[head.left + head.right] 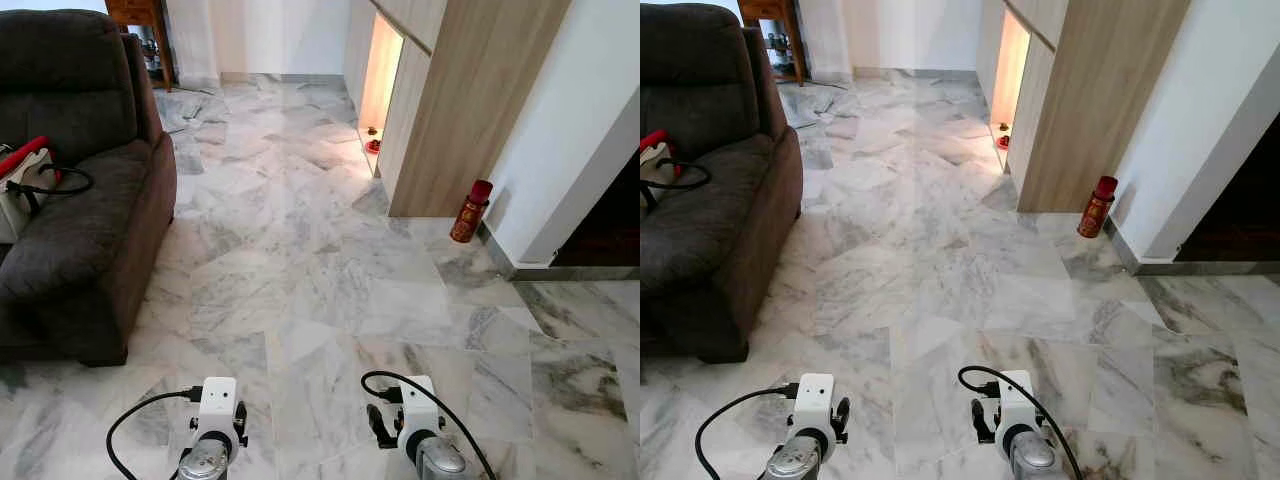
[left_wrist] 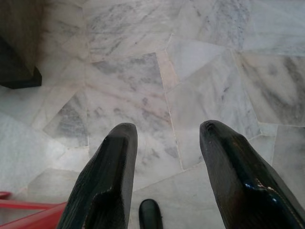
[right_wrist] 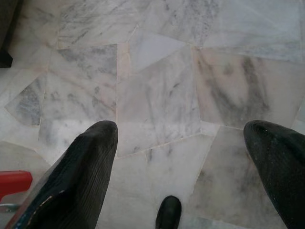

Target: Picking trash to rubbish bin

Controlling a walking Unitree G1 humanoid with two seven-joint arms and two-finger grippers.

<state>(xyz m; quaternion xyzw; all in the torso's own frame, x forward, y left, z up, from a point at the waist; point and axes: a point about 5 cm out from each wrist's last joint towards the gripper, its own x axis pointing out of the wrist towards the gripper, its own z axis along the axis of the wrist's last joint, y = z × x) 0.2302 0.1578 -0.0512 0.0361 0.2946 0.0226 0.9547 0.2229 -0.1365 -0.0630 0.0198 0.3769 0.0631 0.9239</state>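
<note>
Marble floor (image 1: pixel 300 260) with a red can (image 1: pixel 470 211) by the wall; wrist views show left gripper (image 2: pixel 167 138) and right gripper (image 3: pixel 181 131) spread, empty.

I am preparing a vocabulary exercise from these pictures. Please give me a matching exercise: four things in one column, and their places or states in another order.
Things:
1. red canister
2. sofa
3. left claw
4. lit niche

Places or states:
A. open above the marble floor
B. set in the wooden cabinet
C. on the robot's left
D. standing by the white wall

Pairs: 1-D, 2-C, 3-A, 4-B
</note>
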